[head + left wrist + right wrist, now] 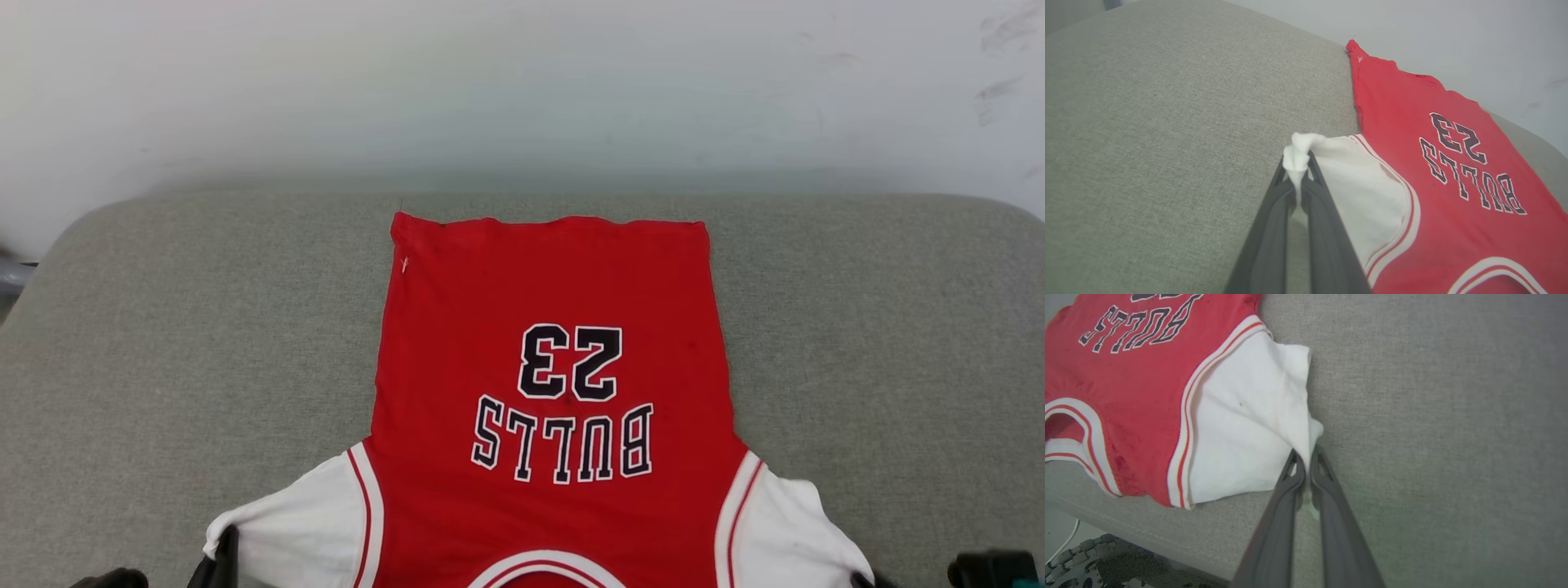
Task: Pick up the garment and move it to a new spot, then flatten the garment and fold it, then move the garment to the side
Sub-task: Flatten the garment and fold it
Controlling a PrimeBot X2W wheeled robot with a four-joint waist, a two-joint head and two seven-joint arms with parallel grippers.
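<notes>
- The left claw [1299,163] is pinched tight on the bunched tip of the left sleeve [1372,192]. A puff of white cloth sticks out past its two dark fingers.
- The right claw [1306,459] is pinched the same way on the edge of the right sleeve [1249,428].
- The garment [555,327] lies face up in the middle of the grey cushion [163,327]. The claws are at its two near corners.
- From the claws, the shirt stretches straight away toward the wall [522,82]. Its long side runs near to far. The collar is close to the robot and the bottom hem is at the far end.
- In the head view the "23" and the word "BULLS" read upside down.
- Neither arm is nearer. Each one has its own sleeve, so the shirt sits evenly between them. A lift or pull would likely need both arms to go together.
- The shirt is soft, thin red cloth with white sleeves and red-and-white stripes at the seams. It is mostly flat, with a wavy hem and a few small wrinkles.
- The cushion is rough woven cloth with round corners. It looks soft, so the shirt may drag on it.
</notes>
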